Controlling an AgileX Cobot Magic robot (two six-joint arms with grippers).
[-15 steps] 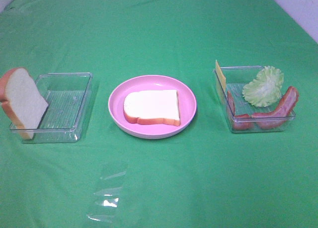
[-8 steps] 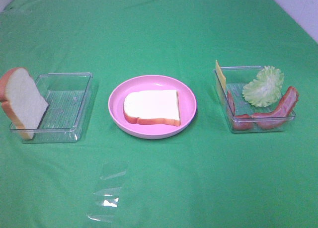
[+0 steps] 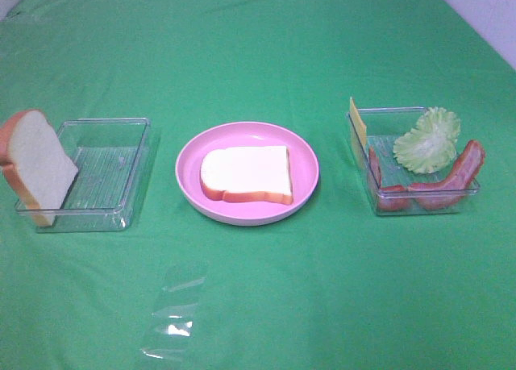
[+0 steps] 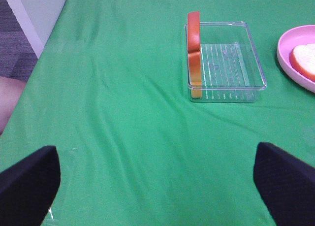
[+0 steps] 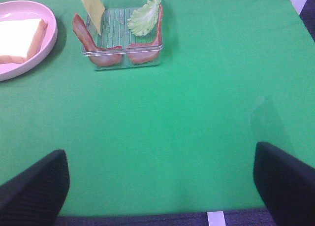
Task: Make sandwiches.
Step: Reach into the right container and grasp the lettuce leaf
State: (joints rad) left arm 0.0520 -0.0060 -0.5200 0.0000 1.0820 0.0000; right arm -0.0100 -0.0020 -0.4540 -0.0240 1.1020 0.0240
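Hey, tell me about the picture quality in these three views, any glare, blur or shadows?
Exterior high: even, soft light, one bright glint on the green cloth low in the view. Left wrist: tray sharp, left gripper's fingers soft-edged. Right wrist: faint shadow on the cloth, right gripper's fingers soft-edged.

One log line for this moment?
plate: bread slice; left tray: second slice propped; right tray: cheese, lettuce, bacon; left gripper, right gripper: open, empty

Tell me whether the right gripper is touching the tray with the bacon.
Apart. The right wrist view shows bare green cloth between the open right gripper and the tray.
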